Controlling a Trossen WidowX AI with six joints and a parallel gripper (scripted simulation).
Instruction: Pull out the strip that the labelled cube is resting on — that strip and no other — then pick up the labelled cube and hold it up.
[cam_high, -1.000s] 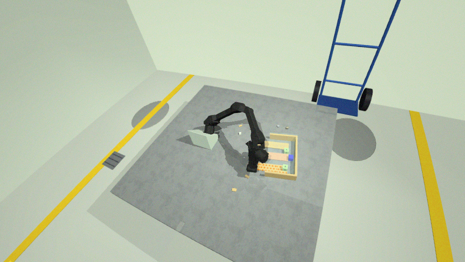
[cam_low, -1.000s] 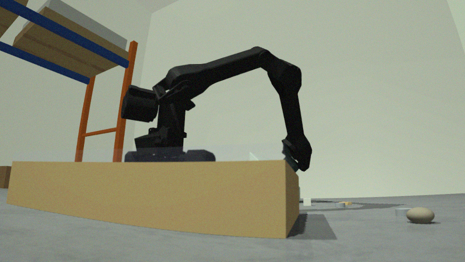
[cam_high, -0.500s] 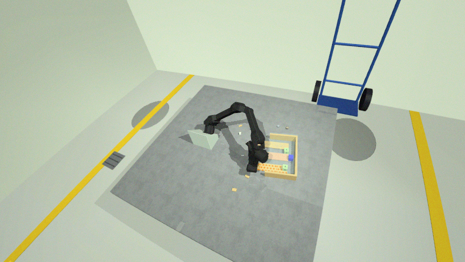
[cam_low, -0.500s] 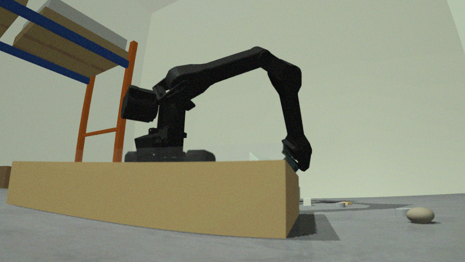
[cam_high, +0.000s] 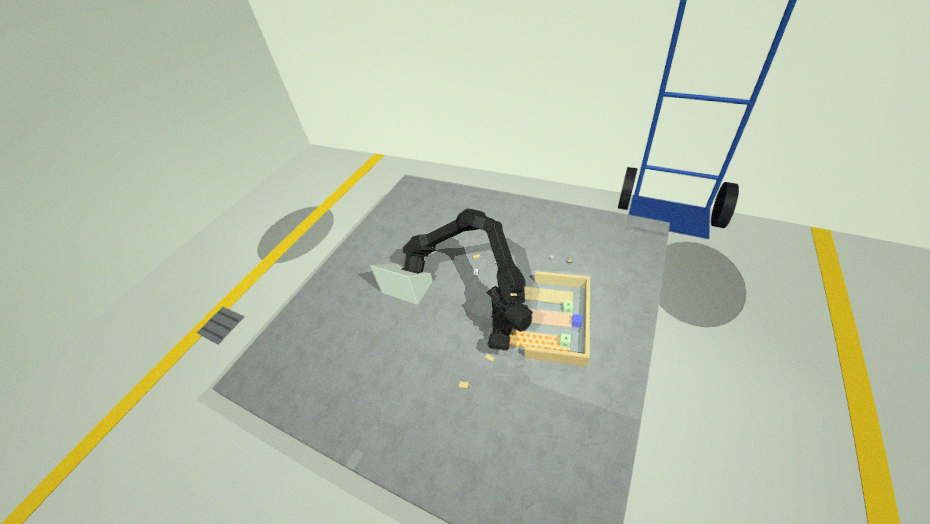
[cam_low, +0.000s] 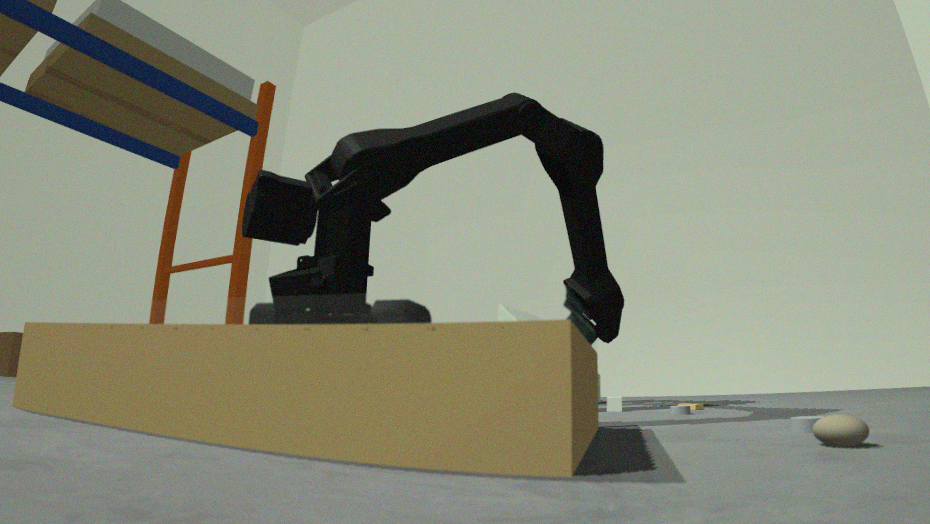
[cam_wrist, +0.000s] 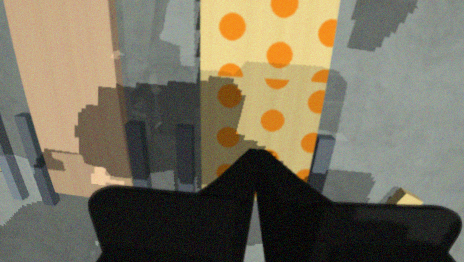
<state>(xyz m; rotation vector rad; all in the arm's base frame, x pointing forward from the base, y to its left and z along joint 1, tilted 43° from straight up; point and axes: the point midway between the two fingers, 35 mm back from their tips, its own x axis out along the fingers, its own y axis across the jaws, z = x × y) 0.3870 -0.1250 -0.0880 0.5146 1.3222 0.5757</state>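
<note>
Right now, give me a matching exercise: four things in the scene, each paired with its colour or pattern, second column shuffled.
Things:
1. strip under the gripper
2. strip beside it
3. hand truck
4. cube on the middle strip

Looks:
A. blue frame, black wheels
B. plain peach
C. orange dots on yellow
D. solid blue

Pairs: 1-C, 2-B, 3-A, 4-D

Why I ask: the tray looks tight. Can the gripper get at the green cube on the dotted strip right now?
Probably not directly: the shut gripper sits at the dotted strip's near end, while the green cube lies at the far end beside the tray wall.
</note>
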